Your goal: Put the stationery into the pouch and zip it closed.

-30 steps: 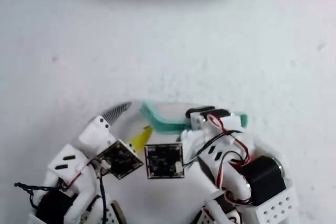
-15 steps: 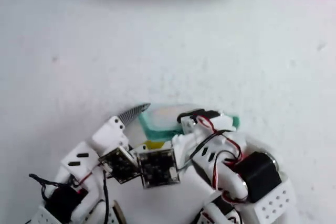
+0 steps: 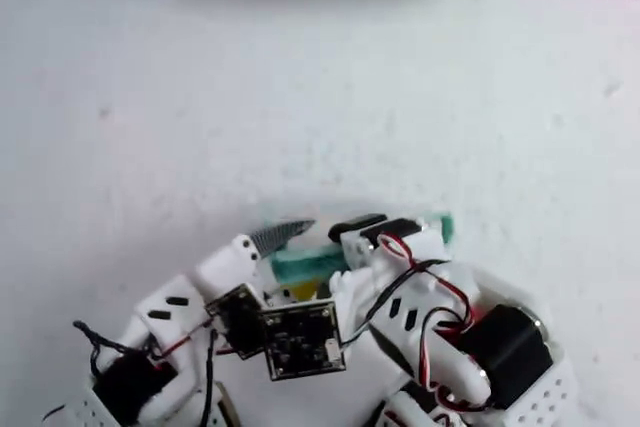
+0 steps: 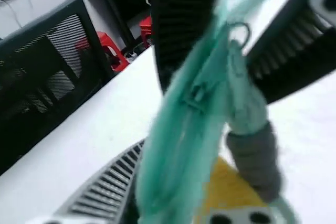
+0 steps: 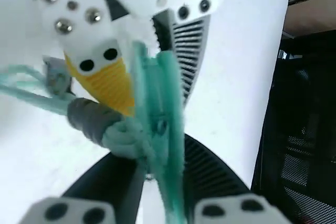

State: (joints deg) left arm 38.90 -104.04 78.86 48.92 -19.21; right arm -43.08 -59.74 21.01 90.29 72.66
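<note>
The teal pouch is held close to the arms' bases over the worktop, pinched from two sides. The left end effector clamps it between grey and yellow fingers, the right end effector between black ones. With the zip slider exposed, zipping seems in hand — whether stationery is inside cannot be told. Next, one side must catch the slider; the grey cord toggle and the crowded fingers obstruct it. A red stool stands beyond.

Pouch pulled nearer the arms; left end effector reached it.
</note>
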